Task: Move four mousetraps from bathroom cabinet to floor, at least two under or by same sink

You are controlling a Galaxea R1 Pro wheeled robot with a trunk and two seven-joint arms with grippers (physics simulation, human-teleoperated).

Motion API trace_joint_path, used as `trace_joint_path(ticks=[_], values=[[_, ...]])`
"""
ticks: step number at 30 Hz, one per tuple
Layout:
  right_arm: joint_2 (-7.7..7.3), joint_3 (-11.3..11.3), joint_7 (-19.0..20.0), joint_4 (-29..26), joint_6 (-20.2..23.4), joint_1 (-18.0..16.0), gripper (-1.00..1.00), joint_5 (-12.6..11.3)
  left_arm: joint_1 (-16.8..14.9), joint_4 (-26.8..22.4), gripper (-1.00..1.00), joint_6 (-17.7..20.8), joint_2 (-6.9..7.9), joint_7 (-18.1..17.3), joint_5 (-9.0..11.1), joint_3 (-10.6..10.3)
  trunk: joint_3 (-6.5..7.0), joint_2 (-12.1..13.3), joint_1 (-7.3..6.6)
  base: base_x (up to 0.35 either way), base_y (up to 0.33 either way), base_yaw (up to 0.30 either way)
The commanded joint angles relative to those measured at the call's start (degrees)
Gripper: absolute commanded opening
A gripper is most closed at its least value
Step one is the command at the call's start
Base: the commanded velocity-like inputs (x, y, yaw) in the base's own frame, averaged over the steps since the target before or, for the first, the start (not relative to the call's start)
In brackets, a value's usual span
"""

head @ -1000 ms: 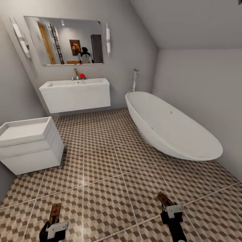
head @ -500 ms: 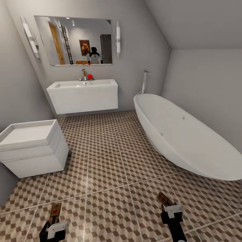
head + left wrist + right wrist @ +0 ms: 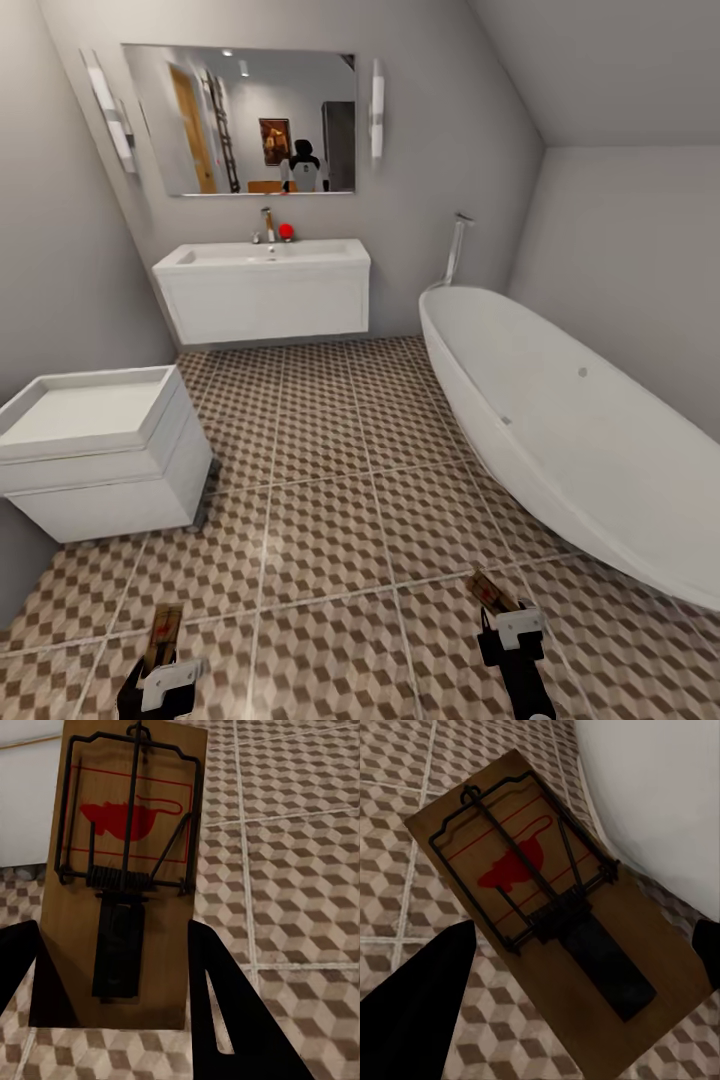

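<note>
over on the left, the left gripper point(image 3: 160, 672) is holding a mousetrap point(image 3: 164, 632) out low over the bathroom floor point(image 3: 330, 540), its fingers point(image 3: 225, 1020) clamped on the near end of the board; from the wrist the red mouse print and black spring are facing up. just beyond it, the small white drawer unit point(image 3: 100, 470) is standing against the wall. further back, the bathroom sink point(image 3: 265, 290) is hanging on the far wall under the mirror point(image 3: 240, 120), still well apart from the robot. on the right, the right gripper point(image 3: 510, 625) is carrying a second mousetrap point(image 3: 490, 592), fingers point(image 3: 420, 1005) closed on either side of the board, with the white bathtub point(image 3: 570, 440) just beside it. judging by this, two traps are out of the cabinet and in hand, but neither is lying on the tiles yet. no trap is showing under or next to the sink, and the other two are still to be dealt with.
</note>
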Motion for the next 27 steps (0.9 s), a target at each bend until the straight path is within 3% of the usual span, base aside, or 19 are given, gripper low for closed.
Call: trace_joint_path(ticks=[1,10,20,27], values=[[-0.02,0.34,-0.56,0.02,0.06,-0.03,-1.0,0.32,-0.05,0.12,-1.0,-0.11,-0.04,0.58,-0.21,-0.45,-0.05,-0.02,0.03,0.337,-0.083,0.051],[-0.02,0.34,-0.56,0.02,0.06,-0.03,-1.0,0.32,-0.06,0.09,-1.0,-0.11,-0.04,0.58,-0.21,-0.42,-0.05,-0.02,0.03,0.337,-0.083,0.021],[-0.02,0.34,-0.56,0.03,0.06,-0.03,-1.0,0.32,-0.06,0.1,-1.0,-0.11,-0.02,0.58,-0.22,-0.42,-0.05,-0.02,0.03,0.337,-0.083,0.173],[-0.02,0.34,-0.56,0.03,0.06,-0.03,-1.0,0.32,-0.07,0.11,-1.0,-0.11,-0.04,0.58,-0.23,-0.43,-0.05,-0.02,0.03,0.337,-0.083,0.027]])
